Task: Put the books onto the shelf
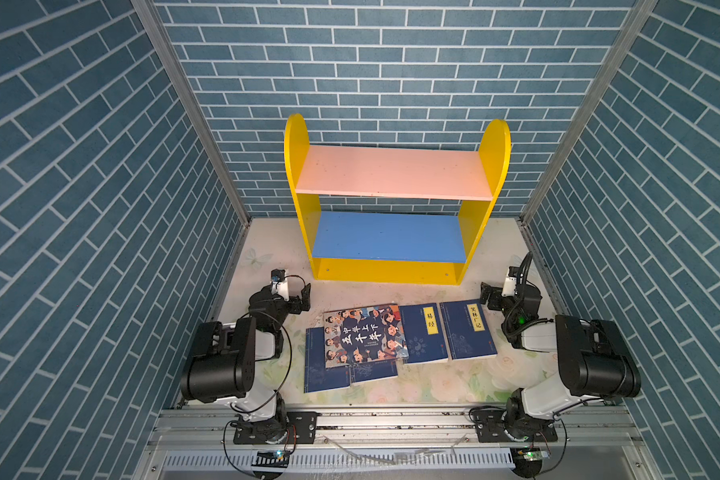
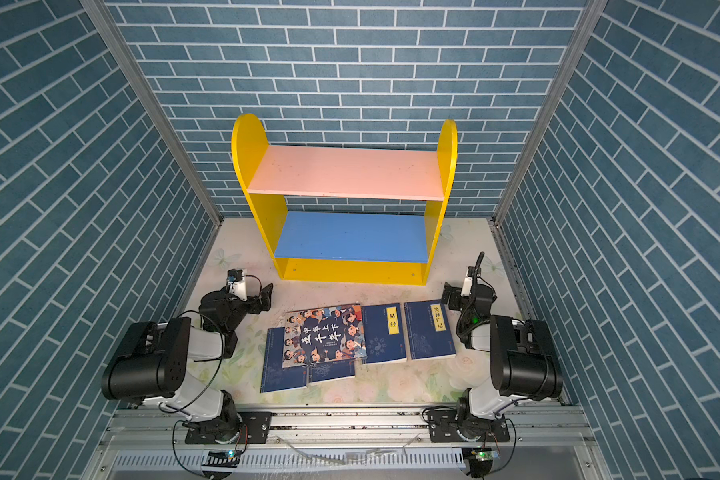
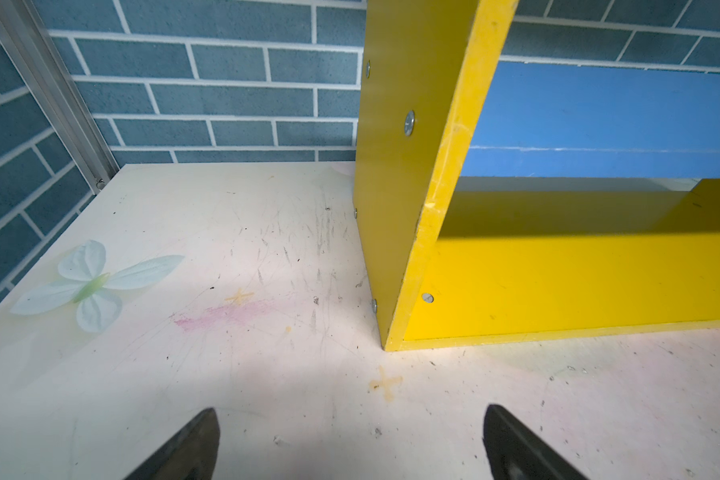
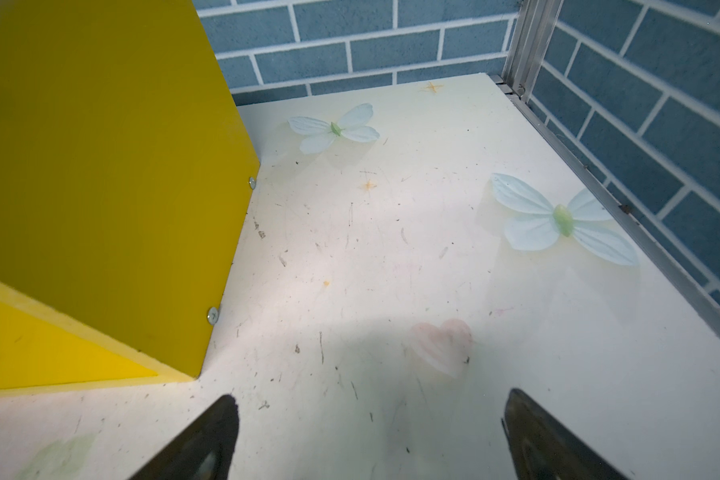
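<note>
The shelf (image 1: 387, 271) (image 2: 352, 271) stands at the back of the table, its pink and blue boards bare. In front of it the books lie flat. A cartoon-face book (image 1: 364, 334) (image 2: 324, 336) partly covers two navy books (image 1: 323, 376) (image 1: 373, 370). Two more navy books (image 1: 427, 332) (image 1: 468, 328) with yellow labels lie to its right. My left gripper (image 1: 303, 298) (image 3: 350, 440) is open over bare table, near the shelf's left foot (image 3: 395, 324). My right gripper (image 1: 487, 296) (image 4: 368, 432) is open by the shelf's right side (image 4: 100, 187). Neither holds anything.
Blue brick-pattern walls (image 1: 80, 208) close in the table on the left, back and right, with aluminium posts (image 1: 192, 116) at the back corners. A metal rail (image 1: 391, 419) carrying both arm bases runs along the front edge. Butterfly prints (image 4: 562, 218) mark the tabletop.
</note>
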`<act>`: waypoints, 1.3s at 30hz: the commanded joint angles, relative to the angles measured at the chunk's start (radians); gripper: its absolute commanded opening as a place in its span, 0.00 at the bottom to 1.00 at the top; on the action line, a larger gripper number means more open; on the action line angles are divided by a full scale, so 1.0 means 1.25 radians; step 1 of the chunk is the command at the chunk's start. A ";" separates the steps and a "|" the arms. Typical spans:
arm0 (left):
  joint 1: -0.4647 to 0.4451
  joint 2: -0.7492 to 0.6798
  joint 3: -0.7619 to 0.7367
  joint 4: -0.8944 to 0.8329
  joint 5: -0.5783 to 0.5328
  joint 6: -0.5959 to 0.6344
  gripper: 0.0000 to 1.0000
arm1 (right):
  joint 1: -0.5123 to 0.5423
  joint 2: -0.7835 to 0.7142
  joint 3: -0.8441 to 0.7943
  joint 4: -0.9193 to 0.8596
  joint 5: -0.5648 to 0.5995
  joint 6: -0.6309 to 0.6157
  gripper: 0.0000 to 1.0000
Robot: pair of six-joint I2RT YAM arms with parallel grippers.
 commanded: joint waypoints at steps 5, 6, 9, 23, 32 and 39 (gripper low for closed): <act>-0.009 -0.013 0.034 -0.045 0.025 0.032 1.00 | 0.000 -0.010 0.017 0.004 0.019 -0.037 0.99; -0.012 -0.015 0.037 -0.053 0.023 0.035 1.00 | -0.001 -0.010 0.017 0.003 0.021 -0.037 0.99; -0.049 -0.023 0.057 -0.106 -0.027 0.065 1.00 | 0.002 -0.010 0.018 0.003 0.038 -0.038 0.99; -0.059 -0.209 0.229 -0.603 -0.023 0.060 1.00 | 0.009 -0.183 0.085 -0.256 0.245 0.023 0.99; -0.061 -0.291 0.454 -1.150 0.026 0.010 1.00 | 0.092 -0.428 0.272 -0.816 0.384 0.172 0.99; -0.061 -0.311 0.514 -1.337 0.115 -0.089 1.00 | 0.152 -0.587 0.283 -1.048 0.279 0.293 0.99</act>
